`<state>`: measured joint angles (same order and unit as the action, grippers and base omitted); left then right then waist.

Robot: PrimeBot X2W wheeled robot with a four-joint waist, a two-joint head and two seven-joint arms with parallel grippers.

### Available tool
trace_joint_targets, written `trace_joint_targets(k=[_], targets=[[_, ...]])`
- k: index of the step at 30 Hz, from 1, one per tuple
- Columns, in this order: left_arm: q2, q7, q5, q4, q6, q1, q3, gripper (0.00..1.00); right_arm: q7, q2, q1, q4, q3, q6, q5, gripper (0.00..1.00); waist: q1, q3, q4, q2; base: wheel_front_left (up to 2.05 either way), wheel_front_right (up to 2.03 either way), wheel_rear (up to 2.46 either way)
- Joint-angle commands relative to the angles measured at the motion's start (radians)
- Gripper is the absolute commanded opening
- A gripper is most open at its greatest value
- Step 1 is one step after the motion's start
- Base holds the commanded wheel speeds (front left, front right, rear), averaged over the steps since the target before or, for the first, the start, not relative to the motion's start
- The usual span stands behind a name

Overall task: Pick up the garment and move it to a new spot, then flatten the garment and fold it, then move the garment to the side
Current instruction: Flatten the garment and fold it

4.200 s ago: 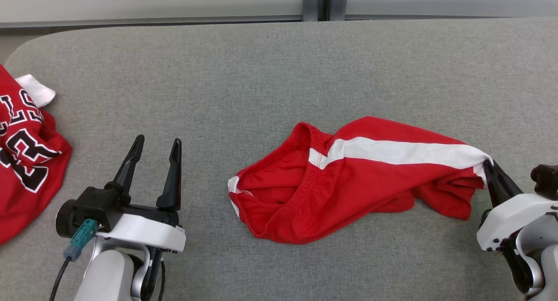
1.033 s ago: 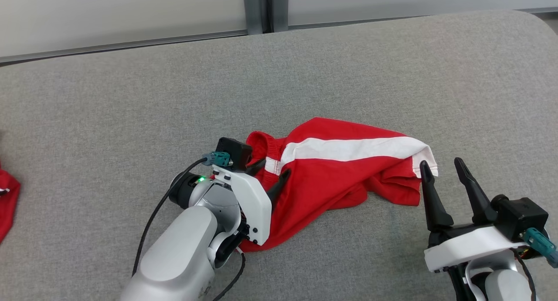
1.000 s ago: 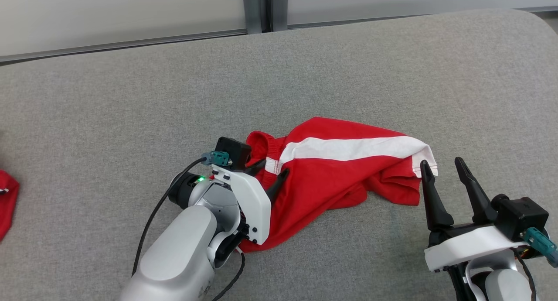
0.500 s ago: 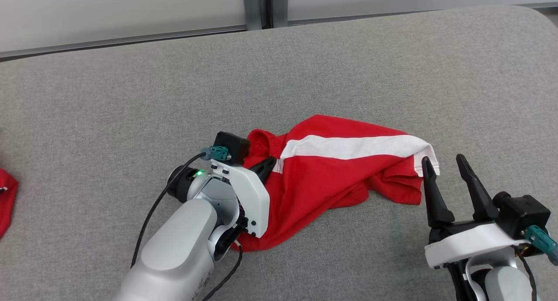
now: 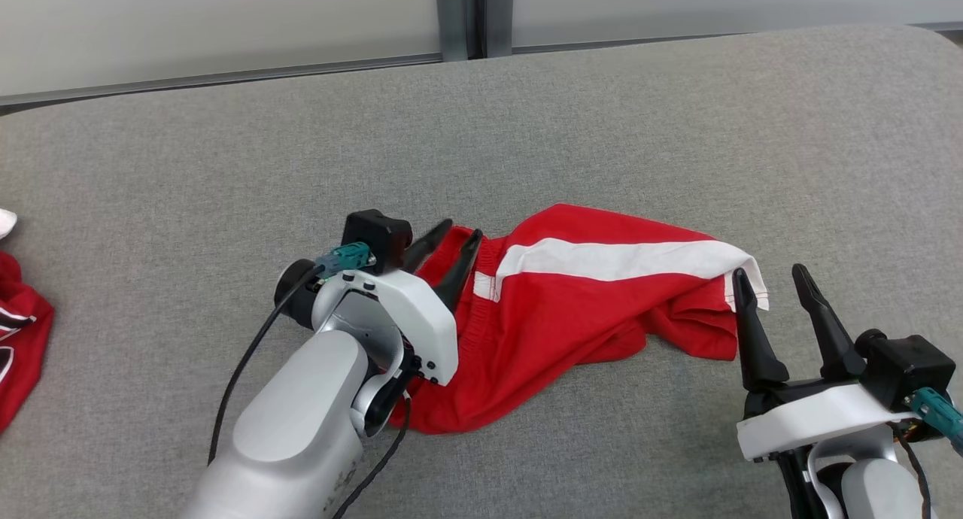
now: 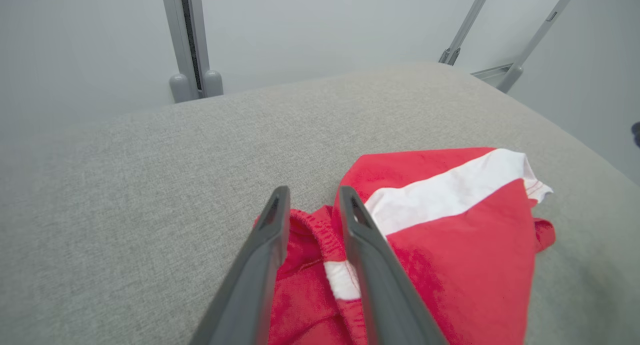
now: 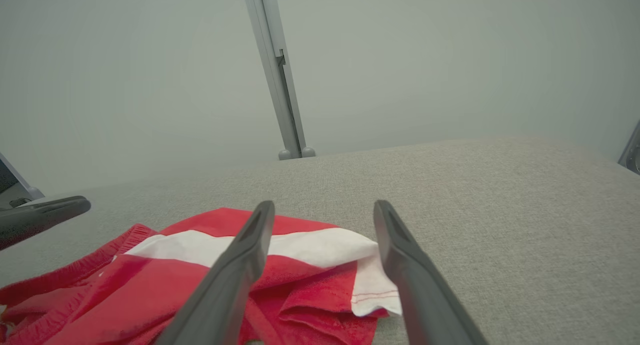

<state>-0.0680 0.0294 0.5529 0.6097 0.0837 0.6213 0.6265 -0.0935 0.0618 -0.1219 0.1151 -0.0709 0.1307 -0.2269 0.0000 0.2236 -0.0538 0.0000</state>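
Observation:
The garment (image 5: 587, 308) is a pair of red shorts with a white side stripe, lying crumpled mid-table. Its elastic waistband points left and its white hem right. My left gripper (image 5: 459, 235) hovers over the waistband, fingers a narrow gap apart, tips past the band's edge. In the left wrist view the garment (image 6: 450, 245) lies under the left gripper (image 6: 312, 190), nothing pinched. My right gripper (image 5: 771, 274) stands open just right of the hem. In the right wrist view the right gripper (image 7: 320, 205) frames the garment's (image 7: 150, 280) hem corner without touching it.
The grey padded table (image 5: 602, 128) runs to a pale wall with a grey post (image 5: 474, 15) at the back. A second red jersey (image 5: 19, 338) lies at the left edge. One left finger (image 7: 40, 215) shows at the right wrist view's left side.
Half a second ago the left fingers were closed at the waistband. Now they stand slightly apart and tilted up off it. The camera has shifted. The right gripper has opened.

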Motion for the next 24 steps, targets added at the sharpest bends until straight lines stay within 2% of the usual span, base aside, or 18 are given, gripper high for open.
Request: trace_joint_targets(k=[1, 7, 10, 18, 24], targets=[[-0.012, -0.029, -0.009, -0.017, -0.018, -0.007, -0.013, 1.00, 0.003, 0.006, 0.006, -0.005, 0.004, 0.000, 0.006, 1.00, 0.0000, -0.003, 0.005, 0.0000, 0.00, 0.00, 0.00], [-0.045, -0.206, -0.027, -0.107, -0.101, -0.050, -0.080, 1.00, 0.008, 0.009, 0.013, -0.014, 0.011, 0.000, 0.011, 1.00, 0.0000, -0.021, 0.024, 0.0000, 0.00, 0.00, 0.00], [-0.072, -0.256, -0.022, -0.155, -0.138, -0.086, -0.126, 1.00, 0.012, 0.012, 0.016, -0.017, 0.012, 0.000, 0.013, 1.00, 0.0000, -0.031, 0.034, 0.0000, 0.00, 0.00, 0.00], [-0.163, -0.294, -0.050, -0.320, -0.236, -0.232, -0.274, 1.00, 0.023, 0.018, 0.035, -0.023, 0.013, 0.000, 0.020, 1.00, 0.0000, -0.056, 0.060, 0.0000, 0.00, 0.00, 0.00], [-0.200, -0.295, -0.076, -0.440, -0.252, -0.380, -0.371, 1.00, 0.032, 0.024, 0.054, -0.030, 0.012, 0.000, 0.021, 1.00, 0.0000, -0.078, 0.075, 0.0000, 0.00, 0.00, 0.00]])
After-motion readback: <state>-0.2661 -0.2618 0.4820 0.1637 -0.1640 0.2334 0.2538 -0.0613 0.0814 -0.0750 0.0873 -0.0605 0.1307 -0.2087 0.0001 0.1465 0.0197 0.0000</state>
